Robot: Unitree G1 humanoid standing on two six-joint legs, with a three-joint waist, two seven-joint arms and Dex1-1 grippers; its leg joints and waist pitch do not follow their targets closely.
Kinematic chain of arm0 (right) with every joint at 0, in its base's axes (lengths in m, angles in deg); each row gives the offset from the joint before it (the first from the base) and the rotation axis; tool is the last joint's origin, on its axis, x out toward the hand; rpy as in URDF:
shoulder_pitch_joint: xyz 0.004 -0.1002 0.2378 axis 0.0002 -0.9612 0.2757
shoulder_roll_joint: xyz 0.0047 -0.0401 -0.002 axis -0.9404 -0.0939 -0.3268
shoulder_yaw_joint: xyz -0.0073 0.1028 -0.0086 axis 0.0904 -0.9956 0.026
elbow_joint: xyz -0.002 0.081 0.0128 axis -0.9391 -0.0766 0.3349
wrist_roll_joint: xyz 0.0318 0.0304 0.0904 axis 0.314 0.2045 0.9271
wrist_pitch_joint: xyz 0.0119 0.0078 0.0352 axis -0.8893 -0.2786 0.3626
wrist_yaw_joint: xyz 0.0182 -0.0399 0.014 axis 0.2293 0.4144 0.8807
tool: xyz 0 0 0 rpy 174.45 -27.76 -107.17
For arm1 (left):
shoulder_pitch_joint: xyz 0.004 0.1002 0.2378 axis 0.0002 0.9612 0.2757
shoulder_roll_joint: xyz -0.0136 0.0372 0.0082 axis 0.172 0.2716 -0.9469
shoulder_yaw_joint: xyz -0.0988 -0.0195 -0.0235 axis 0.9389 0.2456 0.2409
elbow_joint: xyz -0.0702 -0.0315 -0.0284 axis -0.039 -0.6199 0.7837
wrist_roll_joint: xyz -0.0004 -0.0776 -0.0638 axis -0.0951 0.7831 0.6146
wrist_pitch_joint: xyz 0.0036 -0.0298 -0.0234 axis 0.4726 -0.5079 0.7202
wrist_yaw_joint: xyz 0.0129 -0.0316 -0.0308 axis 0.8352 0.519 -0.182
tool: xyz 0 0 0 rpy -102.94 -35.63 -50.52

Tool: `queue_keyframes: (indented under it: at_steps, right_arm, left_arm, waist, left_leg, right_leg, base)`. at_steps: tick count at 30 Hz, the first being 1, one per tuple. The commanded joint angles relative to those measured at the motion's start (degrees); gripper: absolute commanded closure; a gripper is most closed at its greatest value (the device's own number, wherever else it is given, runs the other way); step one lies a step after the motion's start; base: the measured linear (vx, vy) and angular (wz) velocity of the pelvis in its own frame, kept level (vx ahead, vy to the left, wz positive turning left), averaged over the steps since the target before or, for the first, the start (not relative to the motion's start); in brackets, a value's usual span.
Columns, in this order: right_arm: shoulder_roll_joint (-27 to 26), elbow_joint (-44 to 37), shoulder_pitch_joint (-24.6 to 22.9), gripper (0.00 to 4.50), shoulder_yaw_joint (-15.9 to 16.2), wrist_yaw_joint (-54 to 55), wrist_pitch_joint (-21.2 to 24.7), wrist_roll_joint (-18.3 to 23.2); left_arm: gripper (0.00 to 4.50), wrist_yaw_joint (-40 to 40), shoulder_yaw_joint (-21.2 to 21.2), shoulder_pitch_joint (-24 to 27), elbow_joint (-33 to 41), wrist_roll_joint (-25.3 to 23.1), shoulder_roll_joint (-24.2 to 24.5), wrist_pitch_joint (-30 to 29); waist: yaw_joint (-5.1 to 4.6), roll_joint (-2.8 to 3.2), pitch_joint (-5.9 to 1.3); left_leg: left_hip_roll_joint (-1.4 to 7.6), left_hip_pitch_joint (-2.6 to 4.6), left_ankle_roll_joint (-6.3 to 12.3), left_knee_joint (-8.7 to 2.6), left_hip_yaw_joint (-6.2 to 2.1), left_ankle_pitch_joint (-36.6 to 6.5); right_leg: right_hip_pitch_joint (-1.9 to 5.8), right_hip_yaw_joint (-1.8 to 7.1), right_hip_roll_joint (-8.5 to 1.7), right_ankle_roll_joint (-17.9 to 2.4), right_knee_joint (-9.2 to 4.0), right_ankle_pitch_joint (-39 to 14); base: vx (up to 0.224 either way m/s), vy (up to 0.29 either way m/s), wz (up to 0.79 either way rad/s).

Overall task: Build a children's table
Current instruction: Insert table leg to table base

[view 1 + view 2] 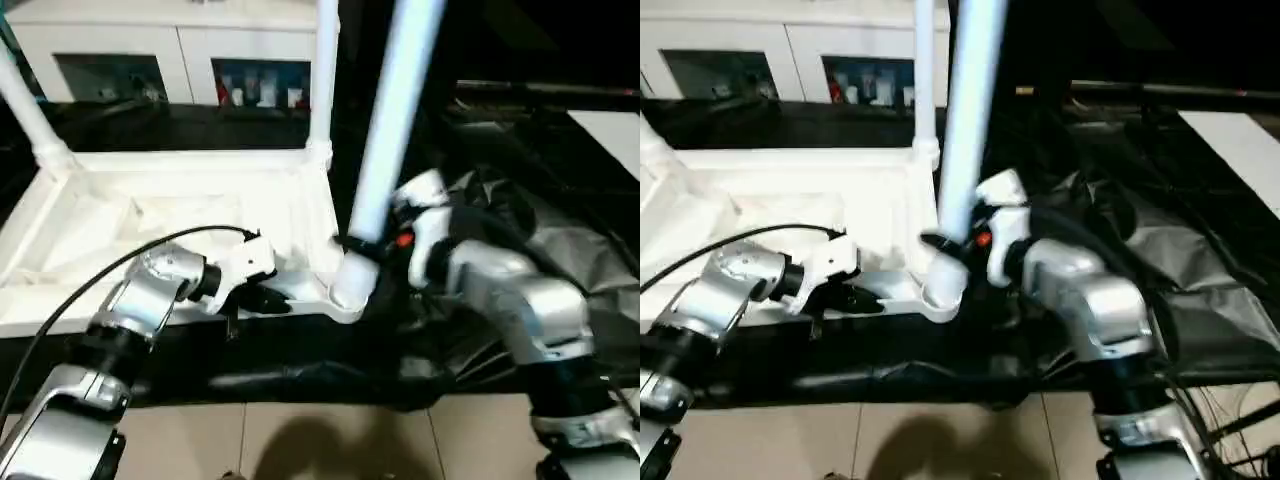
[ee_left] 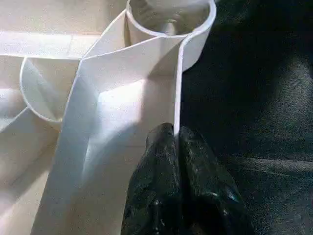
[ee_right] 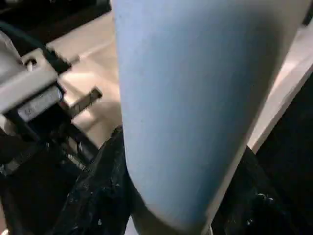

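Observation:
The children's table's white tabletop (image 1: 150,215) lies upside down on the black sheet, ribbed underside up. Two white legs stand in its far corners, one at the left (image 1: 25,110) and one at the right (image 1: 322,80). My right gripper (image 1: 372,250) is shut on a third leg (image 1: 395,120), whose lower end sits at the near right corner socket (image 1: 350,288). In the right wrist view that leg (image 3: 195,98) stands between my black fingers (image 3: 98,196). My left gripper (image 2: 177,142) is shut on the tabletop's thin near rim (image 2: 177,88), just left of that socket (image 2: 195,39).
A white cabinet with glass doors (image 1: 180,50) stands behind the work table. Crumpled black sheet (image 1: 560,230) lies to the right, with a white panel (image 1: 610,130) beyond. A black cable (image 1: 100,270) arcs over my left forearm. Tiled floor (image 1: 330,440) shows below the table's front edge.

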Motion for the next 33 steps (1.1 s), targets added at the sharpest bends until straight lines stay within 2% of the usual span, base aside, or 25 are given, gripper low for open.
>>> queue_keyframes:
  at_steps: [1,3,9,11,12,13,16,20,21,22,23,25,27,31,33]
  right_arm:
    - [0.0,1.1,1.7,2.66,0.6,-0.7,-1.9,-1.4]
    - [0.2,2.8,2.0,2.66,1.4,-1.1,-4.3,-2.8]
    - [-0.6,6.6,3.0,2.66,1.2,-1.5,-7.0,-2.9]
    - [-0.9,7.3,3.0,2.66,1.0,-1.6,-7.5,-2.7]
    - [-1.3,8.5,3.0,2.66,0.8,-1.9,-8.3,-2.9]
    - [-1.5,8.9,2.8,2.66,0.7,-2.1,-8.6,-2.9]
    - [-1.7,9.4,1.8,2.66,0.0,-2.5,-9.3,-2.5]
    - [-1.7,10.1,0.0,2.66,-0.9,-3.2,-10.3,-1.6]
    - [-1.8,10.7,-1.0,2.66,-1.5,-3.3,-11.2,-1.2]
    - [-1.9,11.0,-1.5,2.66,-1.7,-3.3,-11.8,-1.1]
    - [-2.1,11.5,-2.1,2.66,-2.1,-3.2,-12.5,-1.0]
    - [-2.4,12.2,-2.8,2.66,-2.6,-3.0,-13.5,-1.1]
    - [-2.8,13.0,-3.9,2.66,-3.1,-2.8,-15.9,-1.6]
    - [-3.7,13.7,-5.8,2.66,-3.7,-2.0,-19.6,-2.6]
    - [-4.1,14.8,-7.2,2.66,-3.5,-1.6,-22.5,-3.4]
  left_arm:
    - [4.5,2.2,-0.9,1.4,0.0,-0.9,0.3,-3.4]
    - [4.5,2.9,-0.6,1.3,1.7,-0.5,0.0,-5.0]
    - [4.5,1.9,-1.2,1.8,4.9,-0.2,0.4,-6.7]
    - [4.5,2.0,-1.1,1.8,5.1,-0.1,0.5,-6.8]
    - [4.5,2.2,-1.2,1.9,5.6,0.0,0.6,-7.5]
    - [4.5,2.2,-1.2,1.9,5.7,0.0,0.6,-7.7]
    - [4.5,2.7,-1.2,2.0,6.0,0.1,0.8,-8.3]
    - [4.5,4.6,-0.2,1.8,5.8,0.6,0.2,-9.2]
    - [4.5,5.4,0.3,1.4,5.0,0.8,-0.2,-9.1]
    - [4.5,5.9,0.5,1.2,4.5,0.9,-0.4,-8.7]
    - [4.5,6.3,0.7,0.9,3.9,0.9,-0.5,-8.6]
    - [4.5,6.6,0.9,0.7,3.4,0.9,-0.6,-8.5]
    - [4.5,7.0,1.0,0.4,3.2,0.9,-0.6,-8.6]
    - [4.5,7.6,1.1,0.3,3.4,1.3,-0.6,-8.9]
    - [4.5,7.6,0.8,0.3,3.1,1.2,-0.5,-8.7]
  waist:
    - [0.46,0.01,-3.52]
    - [0.51,-0.02,-3.47]
    - [0.41,-0.01,-3.34]
    - [0.33,0.02,-3.22]
    - [0.37,0.23,-3.24]
    - [0.26,0.14,-3.22]
    - [0.21,0.13,-3.19]
    - [0.3,0.18,-3.33]
    - [0.35,0.4,-3.36]
    - [0.34,0.33,-3.33]
    - [0.48,0.68,-3.45]
    - [0.39,0.38,-3.37]
    - [0.38,0.61,-3.44]
    - [0.41,0.67,-3.51]
    - [0.37,0.98,-3.47]
  left_leg:
    - [1.78,0.77,-0.77,-4.03,-0.34,-12.2]
    - [1.77,0.77,-0.9,-4.0,-0.32,-12.1]
    - [1.58,0.5,-0.37,-3.96,-0.32,-10.8]
    - [1.6,0.6,-0.3,-4.02,-0.32,-11.5]
    - [1.59,0.61,-0.41,-4.0,-0.35,-11.7]
    - [1.58,0.59,-0.53,-4.02,-0.35,-12.4]
    - [1.65,0.62,-0.74,-4.15,-0.46,-13.0]
    - [1.68,0.7,-0.5,-4.05,-0.38,-12.6]
    - [1.66,0.74,-0.54,-4.06,-0.38,-12.9]
    - [1.68,0.77,-0.53,-4.05,-0.33,-13.2]
    - [1.67,0.87,-0.68,-4.03,-0.38,-13.6]
    - [1.59,0.72,-0.85,-4.15,-0.42,-14.6]
    - [1.66,0.83,-1.05,-4.16,-0.48,-15.2]
    - [1.68,0.76,-1.2,-4.24,-0.58,-15.6]
    - [1.65,0.71,-1.25,-4.36,-0.69,-16.0]
  right_leg:
    - [2.28,2.16,-3.37,-12.6,-3.89,-11.5]
    - [2.24,2.2,-3.32,-12.5,-3.84,-11.0]
    - [2.53,2.19,-3.18,-13.0,-3.67,-8.4]
    - [2.41,2.18,-3.16,-13.0,-3.83,-9.2]
    - [2.43,2.19,-3.18,-13.0,-3.81,-9.4]
    - [2.42,2.19,-3.18,-13.1,-3.93,-10.1]
    - [2.44,2.15,-3.18,-12.8,-4.01,-11.2]
    - [2.42,2.17,-3.13,-13.3,-3.92,-9.6]
    - [2.41,2.15,-3.13,-13.4,-3.95,-9.7]
    - [2.33,2.18,-3.12,-13.4,-4.05,-9.9]
    - [2.37,2.19,-3.18,-13.5,-4.04,-10.1]
    - [2.44,2.13,-3.13,-13.3,-4.17,-11.3]
    - [2.37,2.12,-3.18,-13.0,-4.32,-12.3]
    - [2.35,2.1,-3.2,-12.8,-4.34,-12.9]
    - [2.42,2.03,-3.1,-13.0,-4.27,-12.5]
  base:
    - [0.0,0.0,0.0]
    - [0.0,0.0,0.0]
    - [0.0,0.0,0.0]
    - [0.0,0.0,0.0]
    - [0.0,0.0,0.0]
    - [0.0,0.0,0.0]
    - [0.0,0.0,0.0]
    - [0.0,0.0,0.0]
    - [0.0,0.0,0.0]
    - [0.0,0.0,0.0]
    - [0.0,0.0,0.0]
    - [0.0,0.0,0.0]
    - [0.0,0.0,0.0]
    - [0.0,0.0,0.0]
    - [0.0,0.0,0.0]
